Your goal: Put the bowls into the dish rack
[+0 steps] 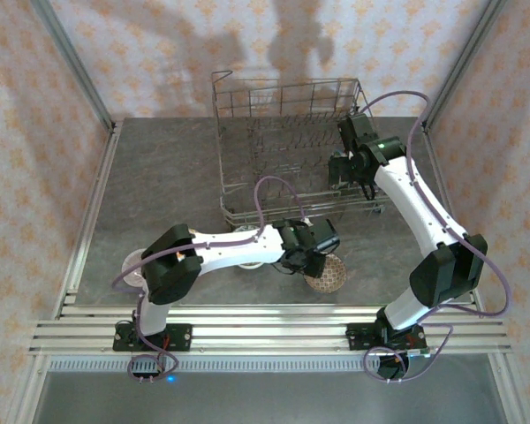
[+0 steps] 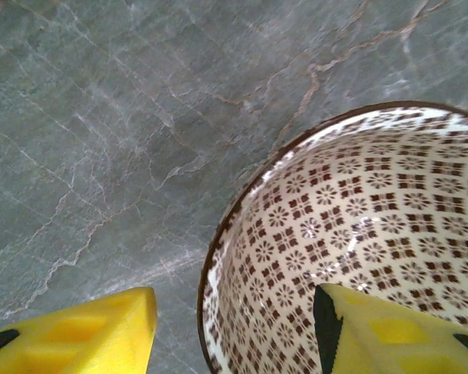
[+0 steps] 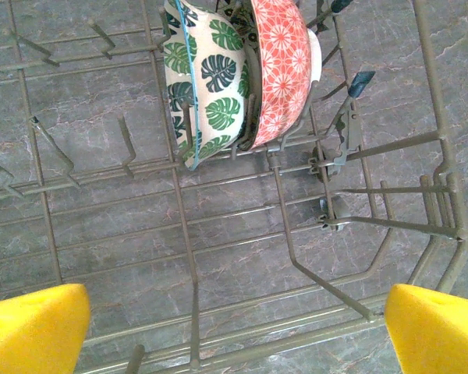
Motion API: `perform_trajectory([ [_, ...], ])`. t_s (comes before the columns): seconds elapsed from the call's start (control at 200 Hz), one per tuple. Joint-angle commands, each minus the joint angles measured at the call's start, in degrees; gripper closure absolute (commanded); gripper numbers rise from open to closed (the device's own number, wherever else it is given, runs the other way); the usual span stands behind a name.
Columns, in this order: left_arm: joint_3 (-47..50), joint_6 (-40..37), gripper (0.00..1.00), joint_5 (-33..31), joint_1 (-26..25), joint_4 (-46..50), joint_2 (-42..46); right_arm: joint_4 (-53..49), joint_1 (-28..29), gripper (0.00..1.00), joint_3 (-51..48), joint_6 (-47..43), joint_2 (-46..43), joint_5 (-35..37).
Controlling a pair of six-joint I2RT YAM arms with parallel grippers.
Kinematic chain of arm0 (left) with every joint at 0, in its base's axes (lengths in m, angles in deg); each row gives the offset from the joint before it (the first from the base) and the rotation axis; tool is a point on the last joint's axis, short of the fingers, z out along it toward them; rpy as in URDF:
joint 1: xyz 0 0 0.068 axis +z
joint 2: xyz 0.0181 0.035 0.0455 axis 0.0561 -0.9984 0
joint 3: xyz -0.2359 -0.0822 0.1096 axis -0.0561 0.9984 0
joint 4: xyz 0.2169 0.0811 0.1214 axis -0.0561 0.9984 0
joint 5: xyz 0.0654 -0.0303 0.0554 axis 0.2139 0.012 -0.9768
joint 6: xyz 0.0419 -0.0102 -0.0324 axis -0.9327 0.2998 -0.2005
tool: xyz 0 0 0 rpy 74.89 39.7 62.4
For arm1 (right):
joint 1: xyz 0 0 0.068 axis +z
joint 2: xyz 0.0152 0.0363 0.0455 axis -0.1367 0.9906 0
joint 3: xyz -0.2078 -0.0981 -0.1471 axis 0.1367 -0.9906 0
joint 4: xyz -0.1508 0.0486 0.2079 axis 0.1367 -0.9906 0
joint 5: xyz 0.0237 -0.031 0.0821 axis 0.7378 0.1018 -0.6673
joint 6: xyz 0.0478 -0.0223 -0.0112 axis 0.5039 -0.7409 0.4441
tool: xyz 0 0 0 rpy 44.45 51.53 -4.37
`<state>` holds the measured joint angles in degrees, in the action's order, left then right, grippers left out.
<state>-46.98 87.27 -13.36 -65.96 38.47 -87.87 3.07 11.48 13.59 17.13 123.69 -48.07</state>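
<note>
A bowl with a brown-and-white patterned inside [image 2: 359, 234] stands on the table just in front of the dish rack [image 1: 223, 150]; from above the bowl [image 1: 329, 276] sits under my left gripper [image 1: 322, 258]. My left gripper [image 2: 234, 335] is open and straddles the bowl's rim, with one yellow finger [image 2: 398, 335] inside and the other outside. My right gripper [image 3: 234, 335] hangs open and empty over the rack floor [image 3: 184, 238]. A green-leaf bowl [image 3: 207, 78] and an orange bowl [image 3: 281, 70] stand on edge between the tines.
Another bowl [image 1: 132, 265] lies at the table's near left, partly behind my left arm. The white foot of the orange bowl peeks out. The right arm [image 1: 424, 203] reaches over the rack's right side. Grey marbled table [image 2: 101, 140] spreads left of the patterned bowl.
</note>
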Motion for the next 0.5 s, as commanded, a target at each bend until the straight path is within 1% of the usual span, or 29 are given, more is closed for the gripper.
perform_trajectory([
  [0.0, -0.39, 1.85, 0.44, -0.31, -0.19, 0.32, -1.05, 0.84, -0.18, 0.04, -1.11, -0.85, -1.81, 0.48],
  [0.145, -0.13, 2.25, 0.48, -0.32, -0.23, -0.30, -2.19, 1.06, -0.17, 0.04, -1.41, -1.13, -1.61, 0.71],
  [0.28, -0.27, 2.11, 0.60, -0.46, -0.19, 0.01, -2.76, 1.15, -0.23, 0.03, -1.22, -1.36, -1.35, 1.00],
  [0.34, -0.40, 2.01, 0.62, -0.49, -0.20, 0.19, -2.82, 1.23, -0.30, 0.03, -1.22, -1.51, -1.16, 1.00],
  [0.385, -0.62, 1.93, 0.66, -0.48, -0.27, 0.31, -3.06, 1.40, -0.31, 0.04, -1.30, -1.52, -1.14, 0.94],
  [0.496, -1.50, 1.41, 0.72, 0.15, -0.10, 1.09, -3.94, 2.15, -0.26, 0.04, -1.99, -1.49, -1.03, 0.66],
])
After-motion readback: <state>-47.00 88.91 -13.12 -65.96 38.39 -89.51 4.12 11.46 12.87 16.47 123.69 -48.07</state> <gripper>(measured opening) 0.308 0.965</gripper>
